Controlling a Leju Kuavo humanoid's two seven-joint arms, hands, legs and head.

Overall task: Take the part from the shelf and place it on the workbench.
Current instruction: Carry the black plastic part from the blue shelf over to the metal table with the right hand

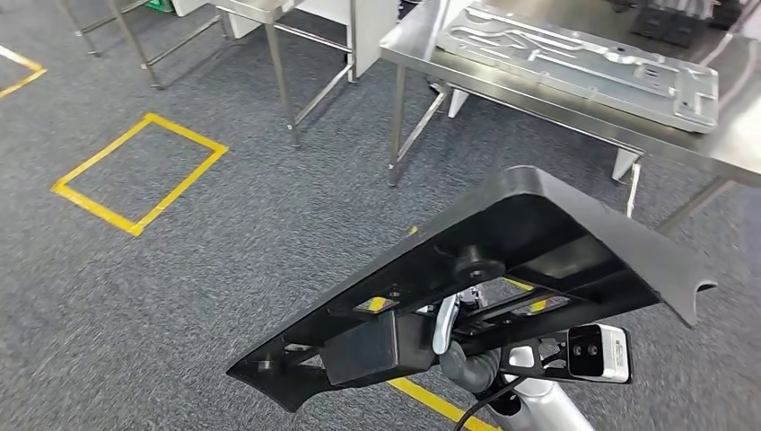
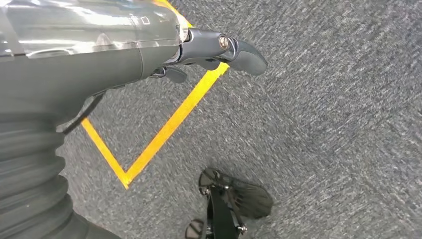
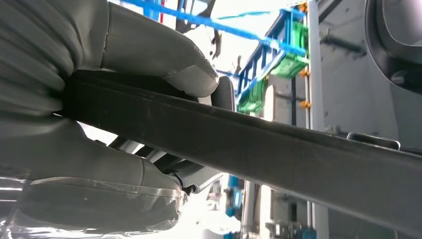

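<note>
A large black moulded part (image 1: 502,260) tilts over the grey carpet in the head view, its long side running from low left to upper right. Under it my right hand (image 1: 459,357) holds it from below. In the right wrist view the thumb and fingers of that hand (image 3: 89,169) clamp the part's dark edge (image 3: 278,149). The steel workbench (image 1: 745,117) stands beyond the part at the upper right. My left hand (image 2: 149,50) hangs over the carpet with its thumb stretched out and nothing in it.
A grey machined metal plate (image 1: 583,63) lies on the workbench. Another steel table (image 1: 278,63) on thin legs stands further left. A yellow tape square (image 1: 139,171) marks the carpet at the left, and a yellow line (image 2: 164,129) runs below my left hand.
</note>
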